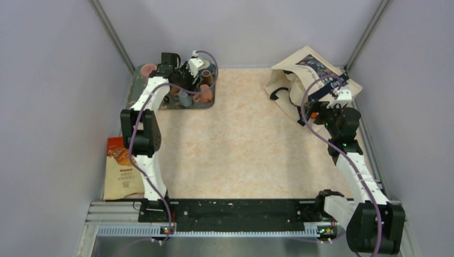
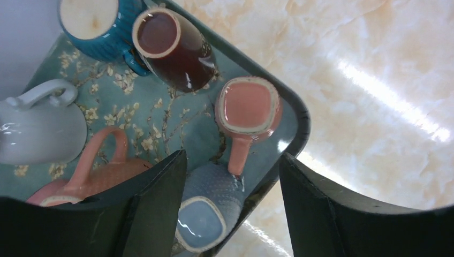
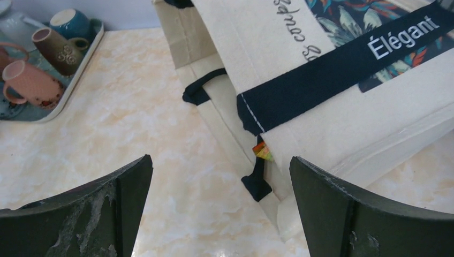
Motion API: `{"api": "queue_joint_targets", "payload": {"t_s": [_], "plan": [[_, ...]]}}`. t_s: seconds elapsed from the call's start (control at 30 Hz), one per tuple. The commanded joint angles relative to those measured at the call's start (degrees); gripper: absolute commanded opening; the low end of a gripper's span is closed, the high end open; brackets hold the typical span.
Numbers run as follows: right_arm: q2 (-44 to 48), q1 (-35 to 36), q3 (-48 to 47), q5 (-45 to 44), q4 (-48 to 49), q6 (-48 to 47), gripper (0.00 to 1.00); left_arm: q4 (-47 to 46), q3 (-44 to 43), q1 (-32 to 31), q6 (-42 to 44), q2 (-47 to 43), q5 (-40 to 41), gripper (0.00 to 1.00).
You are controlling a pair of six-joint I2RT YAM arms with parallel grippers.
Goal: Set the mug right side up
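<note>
A floral teal tray [image 2: 300, 115] at the back left [image 1: 210, 101] holds several mugs. In the left wrist view a blue-grey mug [image 2: 206, 214] stands base up, and so do a pink mug [image 2: 248, 104], a brown mug [image 2: 171, 48] and a teal mug [image 2: 93, 21]. A white mug [image 2: 37, 128] and a salmon mug [image 2: 91, 179] sit beside them. My left gripper [image 2: 231, 155] is open and empty above the tray [image 1: 190, 75], with the blue-grey mug between its fingers, near the left one. My right gripper [image 3: 219, 158] is open and empty over the table [image 1: 316, 113].
A cream tote bag [image 1: 308, 80] with a dark band lies at the back right, just beyond my right gripper [image 3: 321, 80]. A snack packet [image 1: 122, 171] lies on the table at its left edge. Grey walls close in on both sides.
</note>
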State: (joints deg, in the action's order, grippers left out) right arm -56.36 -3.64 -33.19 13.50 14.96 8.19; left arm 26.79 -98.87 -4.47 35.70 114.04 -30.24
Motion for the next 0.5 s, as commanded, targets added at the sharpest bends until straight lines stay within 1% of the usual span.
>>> {"api": "queue_joint_targets", "payload": {"t_s": [0.0, 0.1, 0.2, 0.4, 0.47], "plan": [[0.9, 0.8, -3.9, 3.1, -3.5, 0.2, 0.99, 20.9, -13.2, 0.7, 12.9, 7.6, -2.1, 0.69], [1.1, 0.8, -3.8, 3.3, -3.2, 0.2, 0.99, 22.1, -14.7, 0.6, 15.6, 9.7, -2.9, 0.70], [1.0, 0.8, -3.8, 4.0, -2.9, 0.2, 0.99, 19.9, -15.7, 0.0, 14.6, 12.2, -1.4, 0.71], [0.9, 0.8, -4.1, 5.6, -3.1, 0.6, 0.99, 19.3, -19.5, -0.4, 13.0, 17.9, 1.5, 0.64], [0.8, 0.8, -4.1, 6.0, -2.8, 0.6, 0.99, 18.9, -19.5, -0.7, 12.9, 18.5, 2.4, 0.59]]}}
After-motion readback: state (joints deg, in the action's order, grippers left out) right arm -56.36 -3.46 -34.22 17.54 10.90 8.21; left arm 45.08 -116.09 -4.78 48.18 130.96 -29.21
